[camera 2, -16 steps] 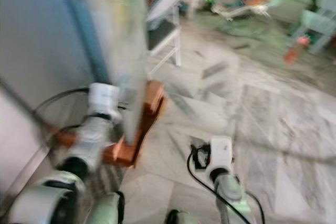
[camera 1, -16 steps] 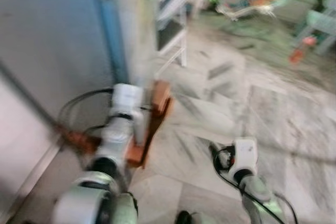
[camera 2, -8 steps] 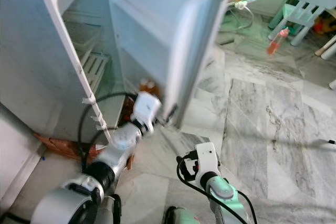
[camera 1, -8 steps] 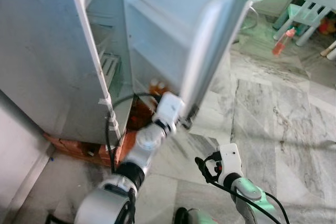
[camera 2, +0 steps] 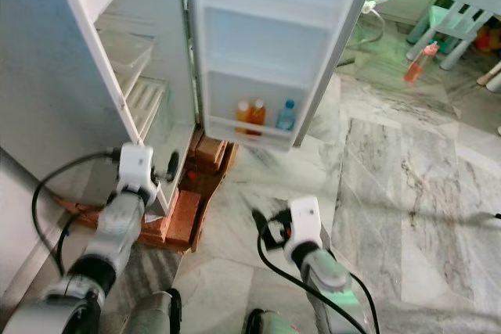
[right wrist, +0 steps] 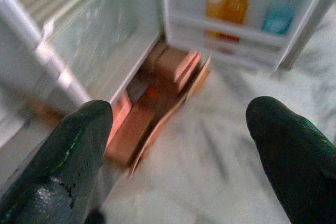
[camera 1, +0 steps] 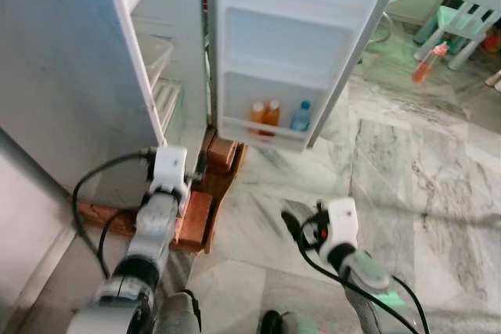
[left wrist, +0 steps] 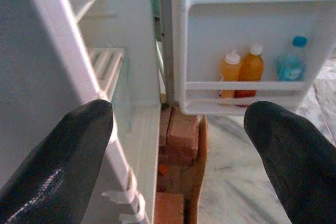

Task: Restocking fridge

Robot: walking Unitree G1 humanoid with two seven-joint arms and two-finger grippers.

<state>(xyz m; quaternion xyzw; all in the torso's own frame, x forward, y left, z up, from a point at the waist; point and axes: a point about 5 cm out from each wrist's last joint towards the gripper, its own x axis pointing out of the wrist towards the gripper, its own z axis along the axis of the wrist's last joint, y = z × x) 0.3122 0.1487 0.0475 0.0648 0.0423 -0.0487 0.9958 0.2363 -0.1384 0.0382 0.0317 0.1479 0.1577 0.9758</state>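
Dim, uneven indoor light; right wrist view blurred, rest sharp.

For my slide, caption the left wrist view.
Open left gripper faces the fridge door shelf holding two orange bottles and a blue-capped bottle.

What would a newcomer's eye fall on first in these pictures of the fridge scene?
The open fridge door stands out first, with two orange bottles and a blue bottle in its lowest shelf. Below, the fridge sits on red bricks, with the left gripper and right gripper held low, both open and empty.
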